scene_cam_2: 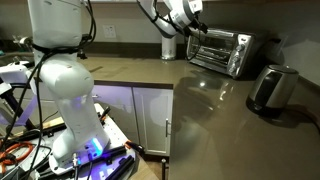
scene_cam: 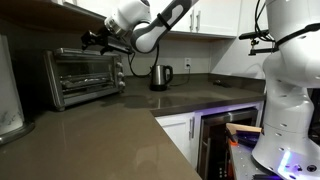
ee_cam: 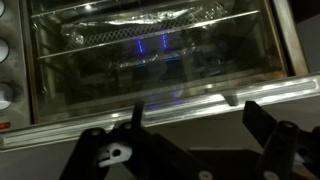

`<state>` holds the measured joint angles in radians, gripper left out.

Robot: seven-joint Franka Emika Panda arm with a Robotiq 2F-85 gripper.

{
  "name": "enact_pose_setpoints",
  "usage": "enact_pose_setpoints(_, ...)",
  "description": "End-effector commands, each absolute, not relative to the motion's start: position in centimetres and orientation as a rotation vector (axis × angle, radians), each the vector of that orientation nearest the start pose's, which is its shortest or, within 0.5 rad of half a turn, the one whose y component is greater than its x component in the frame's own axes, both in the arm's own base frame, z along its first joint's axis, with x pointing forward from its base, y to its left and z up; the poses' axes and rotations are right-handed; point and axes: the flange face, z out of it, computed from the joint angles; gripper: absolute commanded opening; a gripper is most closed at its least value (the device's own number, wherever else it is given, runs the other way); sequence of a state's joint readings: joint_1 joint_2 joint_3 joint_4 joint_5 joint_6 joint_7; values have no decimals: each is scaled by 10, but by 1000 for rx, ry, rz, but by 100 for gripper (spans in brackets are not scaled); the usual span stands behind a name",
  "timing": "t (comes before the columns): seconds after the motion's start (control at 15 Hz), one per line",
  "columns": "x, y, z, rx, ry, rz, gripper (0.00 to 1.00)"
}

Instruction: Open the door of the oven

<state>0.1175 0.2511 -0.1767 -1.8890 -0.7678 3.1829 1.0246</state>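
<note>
The silver toaster oven [scene_cam: 85, 75] stands on the counter against the wall and also shows in the other exterior view [scene_cam_2: 222, 50]. Its glass door [ee_cam: 150, 55] looks shut, with the wire rack visible behind it. The bar handle [ee_cam: 190, 100] runs along the door's edge. My gripper [ee_cam: 200, 125] is open, one finger on each side, just in front of the handle and holding nothing. In both exterior views the gripper [scene_cam: 97, 40] [scene_cam_2: 192, 28] hovers at the oven's upper front edge. The oven's knobs [ee_cam: 6, 50] show at the left of the wrist view.
A small steel kettle [scene_cam: 160, 76] [scene_cam_2: 272, 88] stands on the counter beside the oven. A dark under-counter appliance door [scene_cam: 225, 140] sits below the counter. A white robot body [scene_cam: 290, 90] [scene_cam_2: 60, 80] stands on a raised stand by the cabinets.
</note>
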Motion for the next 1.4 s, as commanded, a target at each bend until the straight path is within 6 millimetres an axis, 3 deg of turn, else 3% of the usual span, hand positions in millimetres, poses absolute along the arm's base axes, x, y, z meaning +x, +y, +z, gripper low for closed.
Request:
enact_pose_setpoints(0.0,658,20,492,-2648,344,-1565,100)
enact_pose_setpoints(0.4,667,2,499,-2644,351,-1623,100)
enact_pose_setpoints(0.73,683,-3,492,-2624,328,-1655,100)
enact_pose_setpoints(1.0,689,8,476,-2630,312,-1613,100)
enact_pose_setpoints(1.33,677,29,473,-2720,231,-1538,100)
